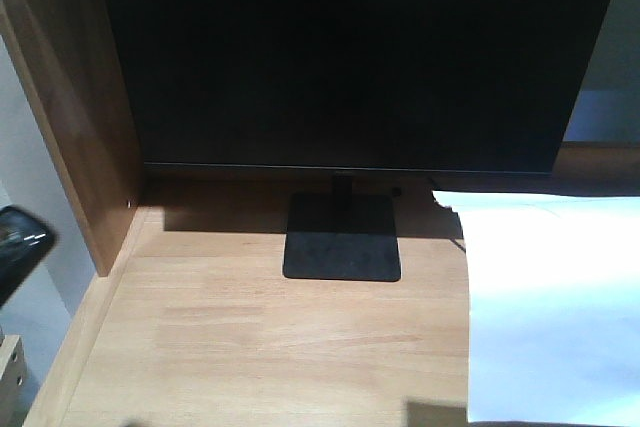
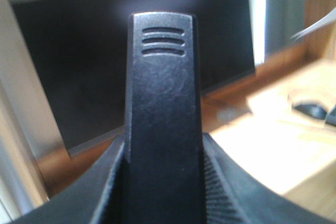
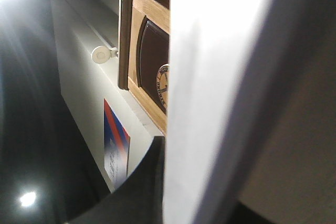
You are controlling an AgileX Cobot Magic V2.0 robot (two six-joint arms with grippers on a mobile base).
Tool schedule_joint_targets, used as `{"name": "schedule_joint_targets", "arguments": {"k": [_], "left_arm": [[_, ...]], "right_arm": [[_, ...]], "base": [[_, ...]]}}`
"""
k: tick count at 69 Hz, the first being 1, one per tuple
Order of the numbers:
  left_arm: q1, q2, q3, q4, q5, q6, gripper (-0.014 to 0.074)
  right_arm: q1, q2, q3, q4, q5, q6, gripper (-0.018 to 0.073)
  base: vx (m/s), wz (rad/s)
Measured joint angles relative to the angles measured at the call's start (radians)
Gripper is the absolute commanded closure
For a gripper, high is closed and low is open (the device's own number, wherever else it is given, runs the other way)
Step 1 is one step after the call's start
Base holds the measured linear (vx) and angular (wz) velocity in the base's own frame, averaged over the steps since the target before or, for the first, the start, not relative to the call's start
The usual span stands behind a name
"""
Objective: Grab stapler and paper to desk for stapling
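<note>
The black stapler (image 2: 163, 108) stands upright between the ribbed fingers (image 2: 223, 182) of my left gripper (image 2: 164, 153), which is shut on it. In the front view only the dark end of the stapler (image 1: 20, 242) shows, at the left edge beside the desk (image 1: 260, 347). The white paper (image 1: 550, 307) spreads over the right part of the desk and casts a shadow on the wood. In the right wrist view the paper (image 3: 210, 103) runs edge-on through my right gripper (image 3: 205, 203), which is shut on it. One dark finger (image 3: 142, 192) presses its left side.
A large black monitor (image 1: 350, 57) stands at the back of the desk on a flat black base (image 1: 342, 237). The raised wooden side panel (image 1: 70, 97) closes the desk's left side. The right wrist view shows a white box with a red-blue label (image 3: 116, 148).
</note>
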Motion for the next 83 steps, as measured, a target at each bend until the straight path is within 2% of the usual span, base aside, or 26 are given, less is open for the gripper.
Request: {"name": "schedule_joint_targets", "arguments": {"k": [12, 21, 32, 42, 50, 59, 74, 77, 83], "left_arm": [[0.000, 0.202, 0.000, -0.036, -0.099, 0.041, 0.0603], [0.000, 0.342, 0.000, -0.153, -0.156, 0.172, 0.0603], [0.000, 0.502, 0.000, -0.372, -0.169, 0.475, 0.0603], [0.007, 0.650, 0.000, -0.603, -0.152, 0.848, 0.0603], [0.043, 0.759, 0.000, -0.751, -0.084, 1.093, 0.0603], [0.101, 0.876, 0.000, -0.832, 0.024, 1.333, 0.0603], [0.184, 1.055, 0.000, -0.860, 0.197, 1.689, 0.0603], [0.193, 1.088, 0.000, -0.862, 0.220, 1.746, 0.0603], [0.208, 1.142, -0.003, -0.868, 0.243, 1.797, 0.0603]], "right_arm": [[0.000, 0.000, 0.000, 0.000, 0.000, 0.000, 0.0565], [0.000, 0.000, 0.000, 0.000, 0.000, 0.000, 0.0565], [0.000, 0.000, 0.000, 0.000, 0.000, 0.000, 0.0565], [0.000, 0.000, 0.000, 0.000, 0.000, 0.000, 0.0565], [0.000, 0.000, 0.000, 0.000, 0.000, 0.000, 0.0565], [0.000, 0.000, 0.000, 0.000, 0.000, 0.000, 0.0565], [0.000, 0.000, 0.000, 0.000, 0.000, 0.000, 0.0565], [0.000, 0.000, 0.000, 0.000, 0.000, 0.000, 0.0565], [0.000, 0.000, 0.000, 0.000, 0.000, 0.000, 0.0565]], "base": [[0.00, 0.00], [0.00, 0.00], [0.00, 0.00], [0.00, 0.00], [0.00, 0.00], [0.00, 0.00], [0.00, 0.00], [0.00, 0.00], [0.00, 0.00]]}}
